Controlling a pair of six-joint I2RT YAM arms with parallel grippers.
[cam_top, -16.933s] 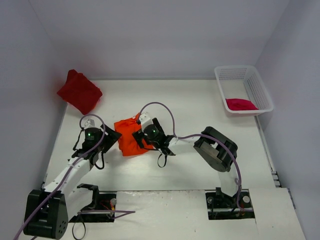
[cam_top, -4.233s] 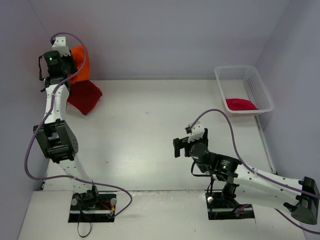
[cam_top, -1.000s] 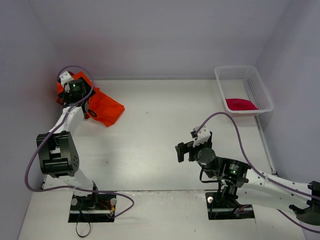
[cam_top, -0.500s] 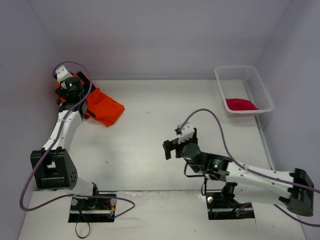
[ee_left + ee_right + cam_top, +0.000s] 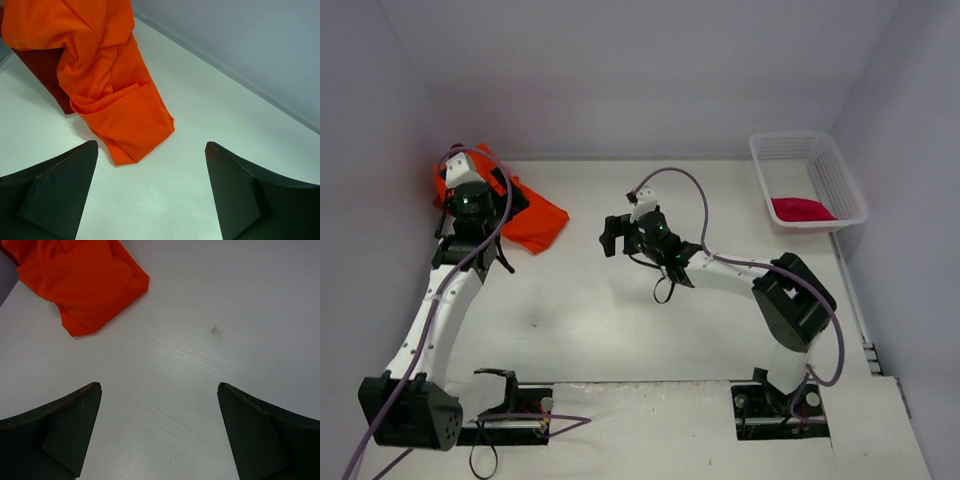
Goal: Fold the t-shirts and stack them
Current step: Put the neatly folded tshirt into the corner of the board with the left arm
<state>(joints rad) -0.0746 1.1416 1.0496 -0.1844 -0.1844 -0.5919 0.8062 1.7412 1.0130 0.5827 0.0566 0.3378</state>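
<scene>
A bright orange t-shirt lies loosely folded at the far left of the table, overlapping a dark red t-shirt beneath it. My left gripper hovers open just near of the orange t-shirt; its jaws stand wide with nothing between them. My right gripper points left from the table's middle, open and empty, a short way from the orange t-shirt. A crimson-pink t-shirt lies in the basket.
A white mesh basket stands at the far right corner. Walls close in the left, back and right sides. A small dark speck marks the table.
My left gripper laid the orange t-shirt on the dark red one, let go and drew back. My right arm swung from the near right to the middle, pointing at the orange t-shirt.
</scene>
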